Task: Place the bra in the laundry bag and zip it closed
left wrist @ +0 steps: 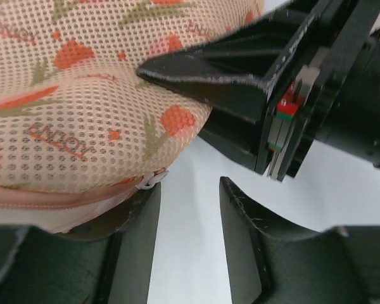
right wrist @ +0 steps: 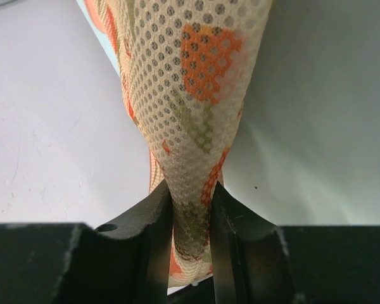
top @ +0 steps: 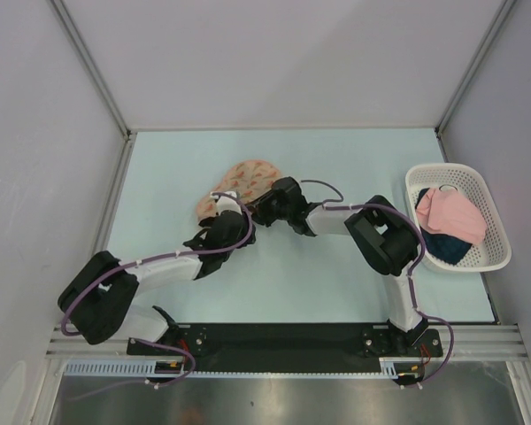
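The peach mesh laundry bag (top: 242, 181) with orange leaf pattern lies on the table at centre. My right gripper (right wrist: 191, 190) is shut on a pinched fold of the bag's fabric (right wrist: 190, 82) at its near right end (top: 258, 207). My left gripper (left wrist: 189, 190) is open with only bare table between its fingers, at the bag's near edge (top: 221, 212). The white zip pull (left wrist: 151, 182) lies at the tip of its left finger, beside the bag (left wrist: 82, 95). The right gripper's black fingers (left wrist: 240, 76) show just beyond. The black bra is not visible in any view.
A white lattice basket (top: 490, 257) stands at the right edge of the table, holding a pink cloth (top: 450, 214) and a dark blue cloth (top: 444, 246). Enclosure walls surround the pale table (top: 336, 274).
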Robot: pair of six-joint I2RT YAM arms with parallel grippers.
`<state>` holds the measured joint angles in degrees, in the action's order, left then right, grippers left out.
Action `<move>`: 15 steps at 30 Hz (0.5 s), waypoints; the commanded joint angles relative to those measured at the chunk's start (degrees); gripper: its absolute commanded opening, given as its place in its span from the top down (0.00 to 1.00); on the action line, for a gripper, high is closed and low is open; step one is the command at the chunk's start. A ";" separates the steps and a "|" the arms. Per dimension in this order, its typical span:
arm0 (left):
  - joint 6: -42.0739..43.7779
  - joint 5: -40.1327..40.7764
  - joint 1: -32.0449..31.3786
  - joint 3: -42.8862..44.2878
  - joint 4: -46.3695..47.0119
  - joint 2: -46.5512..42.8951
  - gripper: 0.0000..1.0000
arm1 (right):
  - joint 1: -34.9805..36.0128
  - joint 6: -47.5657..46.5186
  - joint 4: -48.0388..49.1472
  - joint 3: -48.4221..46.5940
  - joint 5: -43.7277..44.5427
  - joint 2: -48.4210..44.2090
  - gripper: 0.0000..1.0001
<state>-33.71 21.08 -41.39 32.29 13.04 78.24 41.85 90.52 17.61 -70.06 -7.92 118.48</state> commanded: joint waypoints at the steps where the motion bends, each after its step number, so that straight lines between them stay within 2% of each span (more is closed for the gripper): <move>1: -2.58 3.44 -0.45 4.88 -0.64 2.27 0.51 | 0.26 2.20 1.12 1.59 2.29 -3.95 0.70; 11: -7.23 5.90 -0.80 2.08 -2.66 -0.97 0.49 | 0.25 3.96 1.11 2.65 2.65 -4.48 0.71; 15: -8.21 6.78 -0.89 -0.47 -2.32 -3.70 0.43 | 0.08 4.05 1.11 2.74 2.47 -4.66 0.71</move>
<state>-39.53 24.86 -42.11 33.93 10.50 78.39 41.82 93.43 17.87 -67.66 -6.48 117.30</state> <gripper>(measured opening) 0.544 0.296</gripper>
